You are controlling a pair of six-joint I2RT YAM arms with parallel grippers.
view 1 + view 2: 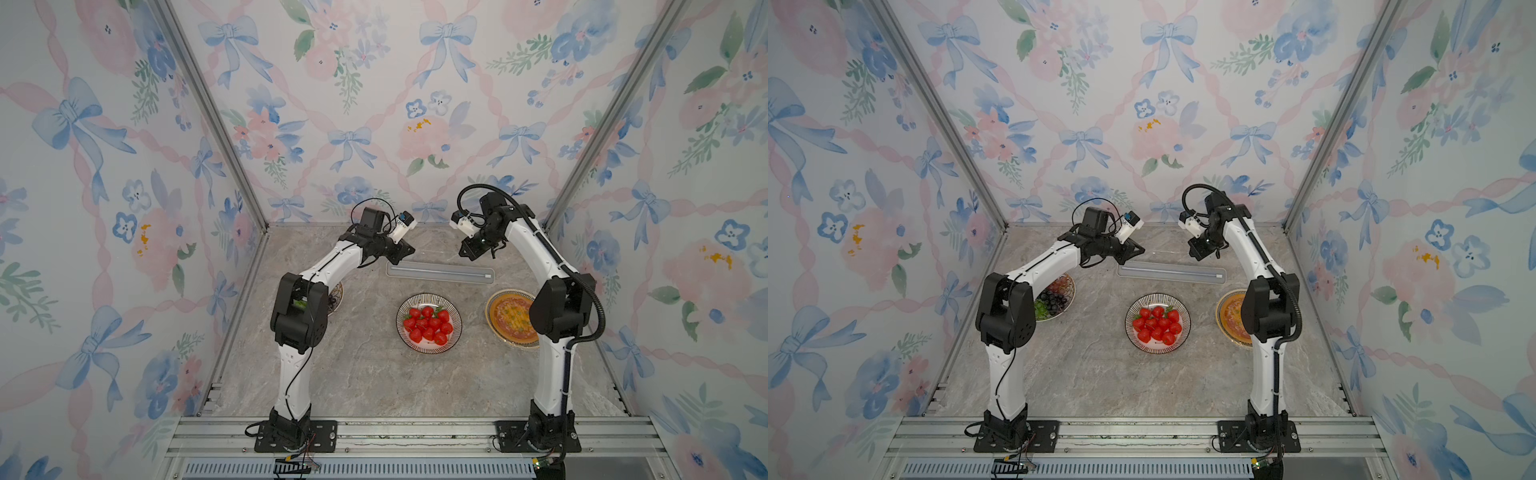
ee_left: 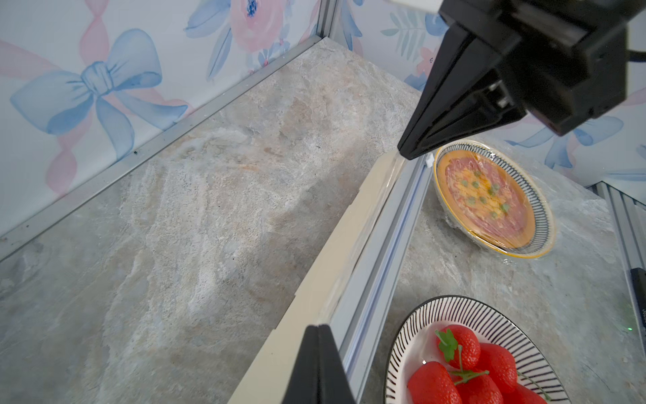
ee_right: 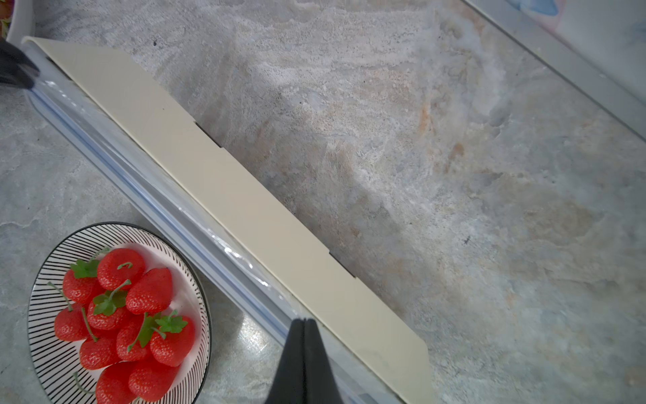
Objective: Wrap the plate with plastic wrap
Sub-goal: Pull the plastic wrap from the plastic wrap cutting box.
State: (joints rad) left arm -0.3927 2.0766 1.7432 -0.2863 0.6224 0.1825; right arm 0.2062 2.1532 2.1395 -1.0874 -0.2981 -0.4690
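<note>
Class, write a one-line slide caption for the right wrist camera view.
Shut right hand at one end of the cream plastic wrap box, beside a striped plate of strawberries.

Beneath me the grey marbled tabletop (image 1: 374, 374) carried three things. The strawberry plate (image 1: 428, 348) sat near its middle. Just beyond that plate, toward the back wall, my two hands held up the long cream wrap box (image 1: 440, 273). To its right stood an orange-rimmed plate (image 1: 489, 318); well to its left, a grape plate (image 1: 1072, 291), half hidden behind my left arm (image 1: 1005, 316).
</note>
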